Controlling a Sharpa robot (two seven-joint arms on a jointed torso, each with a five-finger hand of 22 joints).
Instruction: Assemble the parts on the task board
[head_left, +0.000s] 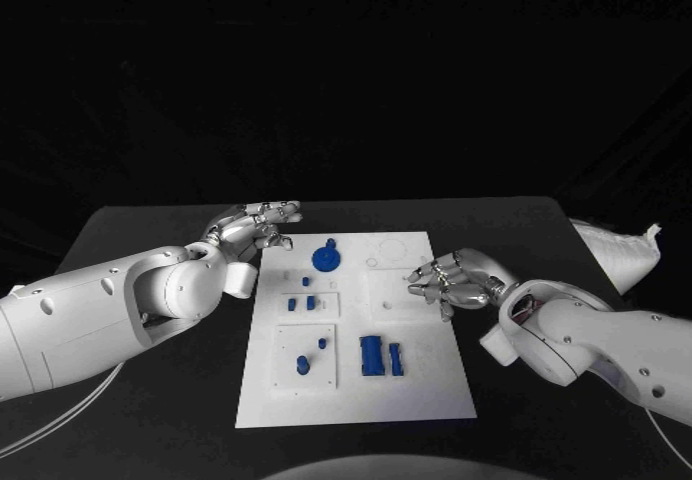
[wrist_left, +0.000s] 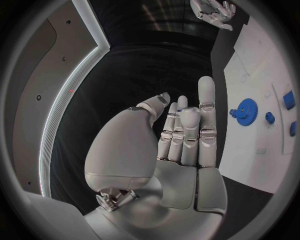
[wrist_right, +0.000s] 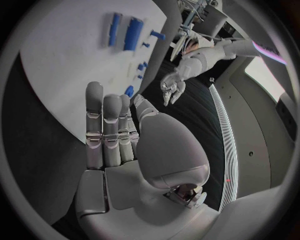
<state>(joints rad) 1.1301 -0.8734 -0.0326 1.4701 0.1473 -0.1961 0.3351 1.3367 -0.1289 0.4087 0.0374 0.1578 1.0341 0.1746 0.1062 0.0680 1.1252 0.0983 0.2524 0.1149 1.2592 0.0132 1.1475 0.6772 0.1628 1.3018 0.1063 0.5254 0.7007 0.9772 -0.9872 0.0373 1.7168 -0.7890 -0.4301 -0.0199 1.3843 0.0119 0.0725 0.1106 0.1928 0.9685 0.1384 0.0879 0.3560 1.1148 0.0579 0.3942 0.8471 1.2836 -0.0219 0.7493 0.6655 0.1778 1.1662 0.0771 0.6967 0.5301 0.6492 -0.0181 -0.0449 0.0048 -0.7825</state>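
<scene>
White flat task board (head_left: 418, 385), round toothed blue gear (head_left: 329, 259)

Overhead head view, two wrist fisheyes

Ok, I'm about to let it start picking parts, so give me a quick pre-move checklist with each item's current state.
1. Left robot hand holds nothing, fingers apart: ok.
2. Right robot hand holds nothing: ok; it hovers at the task board's right edge.
3. Blue gear in plain sight near the board's far end, unobstructed: ok.
4. Two long blue blocks lie side by side on the board: ok.
5. Small blue pieces fully seated in their holes: cannot tell.
</scene>
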